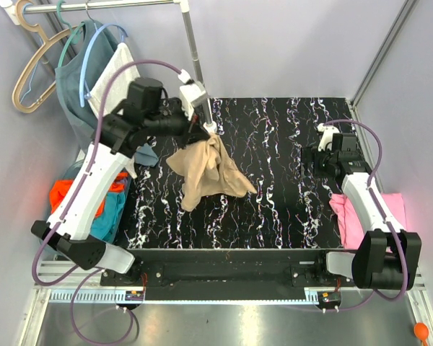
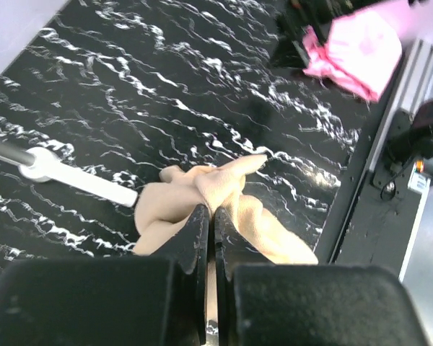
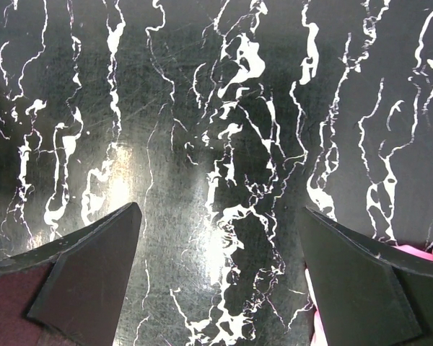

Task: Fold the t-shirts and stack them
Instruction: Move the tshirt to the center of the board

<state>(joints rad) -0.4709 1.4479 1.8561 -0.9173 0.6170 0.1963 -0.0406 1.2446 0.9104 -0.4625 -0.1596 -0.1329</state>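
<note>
grips tan t-shirt [image 1: 211,171] in clamped left hand [image 2: 211,216]; holds right hand [image 3: 220,213] wide open, empty. soft, light: probably best pinched at shoulder seams.

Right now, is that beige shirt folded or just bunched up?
Bunched up: the tan t-shirt, pinched in the shut left claw, is a crumpled, uneven heap, no neat creases.

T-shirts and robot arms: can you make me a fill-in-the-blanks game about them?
1. The left jaws are ____ on the tan t-shirt.
2. The right jaws stand wide ____ above the table, holding nothing.
3. The pink t-shirt lies beside the ____ arm.
Missing words: shut; open; right.
</note>
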